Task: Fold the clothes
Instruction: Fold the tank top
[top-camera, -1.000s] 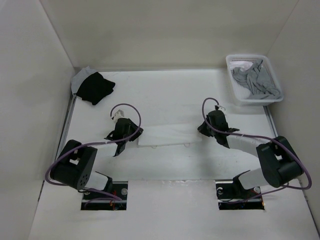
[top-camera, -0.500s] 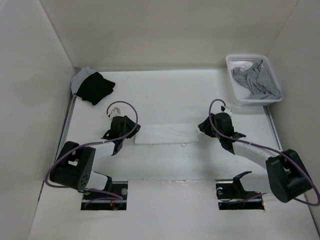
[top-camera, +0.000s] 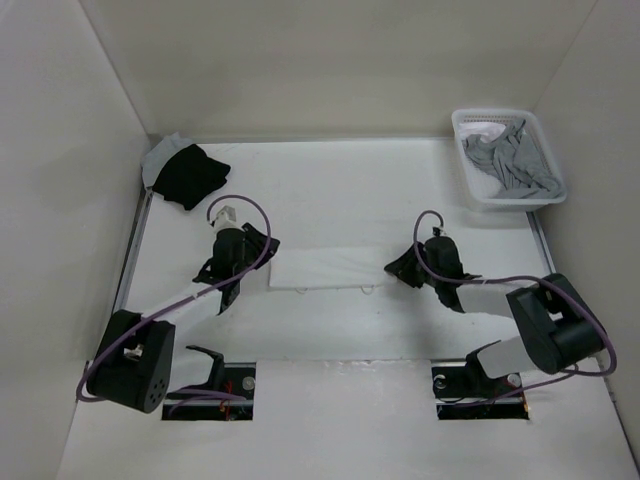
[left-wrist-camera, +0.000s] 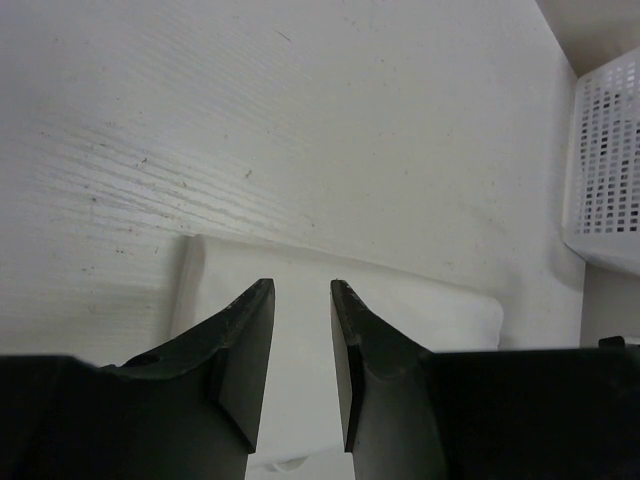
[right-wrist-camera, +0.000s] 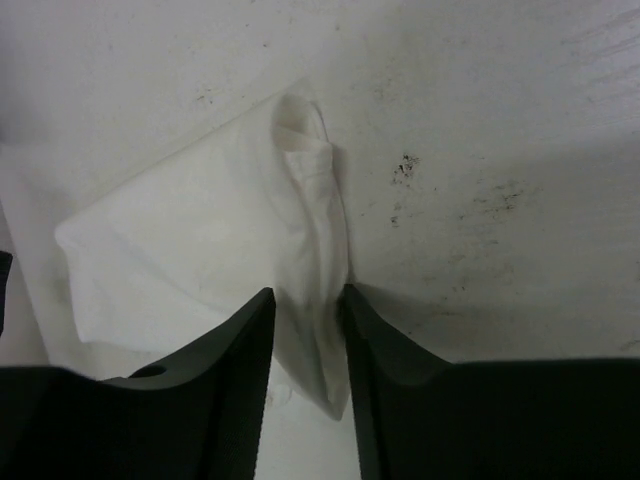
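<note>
Clothes (top-camera: 325, 268) folded on table (top-camera: 330, 190), left gripper (left-wrist-camera: 300, 290), right gripper (right-wrist-camera: 305, 295) — parted.

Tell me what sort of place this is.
Likely a robot lab cell: plain white walls box in a white table, black left arm and black right arm bolted at its near edge, white plastic basket of grey garments.

The left hand (left-wrist-camera: 300, 292) is seen at 6 o'clock, its two dark fingers (left-wrist-camera: 245, 350) parted by a narrow gap, with nothing gripped. The white clothes (left-wrist-camera: 410, 312) are laid flat on the pale worktop (left-wrist-camera: 300, 120) beneath and beyond the fingertips. A white perforated basket (left-wrist-camera: 605, 170) is cut off at 3 o'clock.
</note>
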